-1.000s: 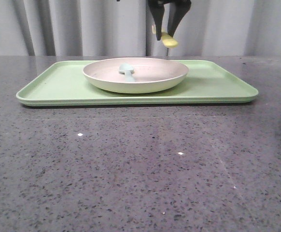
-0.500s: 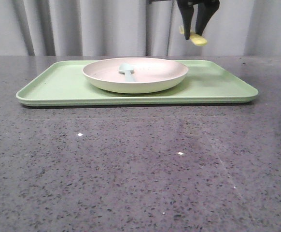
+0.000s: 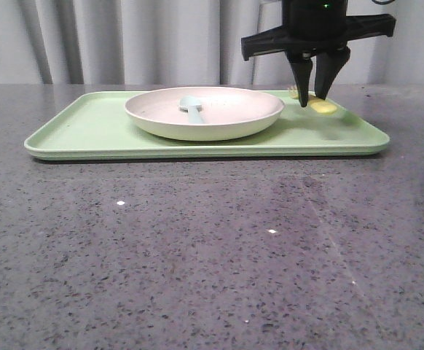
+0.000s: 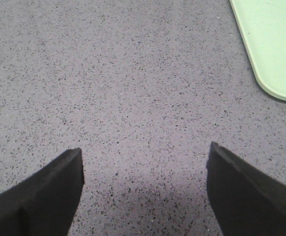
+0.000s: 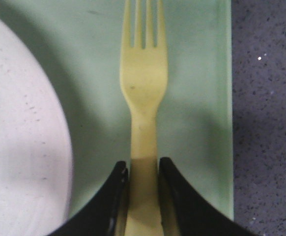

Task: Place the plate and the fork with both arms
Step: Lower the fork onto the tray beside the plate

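Fork (image 5: 143,98) handle end in front of jaws

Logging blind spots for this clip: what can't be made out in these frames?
- Fork: handle end and tine tips cut by the right wrist frame edge.
- Whether the fork touches the tray: unclear in any view.
- Left gripper: absent from the front view.
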Robot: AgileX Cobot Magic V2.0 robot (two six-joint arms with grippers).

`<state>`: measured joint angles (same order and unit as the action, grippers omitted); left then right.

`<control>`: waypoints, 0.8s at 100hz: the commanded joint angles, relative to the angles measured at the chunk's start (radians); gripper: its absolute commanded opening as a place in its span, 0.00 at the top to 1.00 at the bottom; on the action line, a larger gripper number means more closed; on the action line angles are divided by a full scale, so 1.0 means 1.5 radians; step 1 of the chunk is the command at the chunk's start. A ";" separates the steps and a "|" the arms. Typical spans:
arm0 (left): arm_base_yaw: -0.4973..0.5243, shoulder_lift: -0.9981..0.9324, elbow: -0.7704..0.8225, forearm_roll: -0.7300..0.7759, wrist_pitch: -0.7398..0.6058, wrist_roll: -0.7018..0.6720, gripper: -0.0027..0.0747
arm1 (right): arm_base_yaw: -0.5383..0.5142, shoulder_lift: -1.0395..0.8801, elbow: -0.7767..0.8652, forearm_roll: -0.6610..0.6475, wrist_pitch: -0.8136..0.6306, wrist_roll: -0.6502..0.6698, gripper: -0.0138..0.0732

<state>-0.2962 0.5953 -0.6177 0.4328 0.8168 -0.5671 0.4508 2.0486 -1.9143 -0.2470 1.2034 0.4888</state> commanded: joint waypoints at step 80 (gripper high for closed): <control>0.000 0.001 -0.019 0.017 -0.039 -0.009 0.30 | -0.004 -0.043 0.007 -0.004 -0.025 -0.007 0.84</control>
<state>-0.2962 0.5953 -0.6177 0.4328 0.8168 -0.5671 0.4508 2.0486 -1.8804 -0.2364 1.1804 0.4888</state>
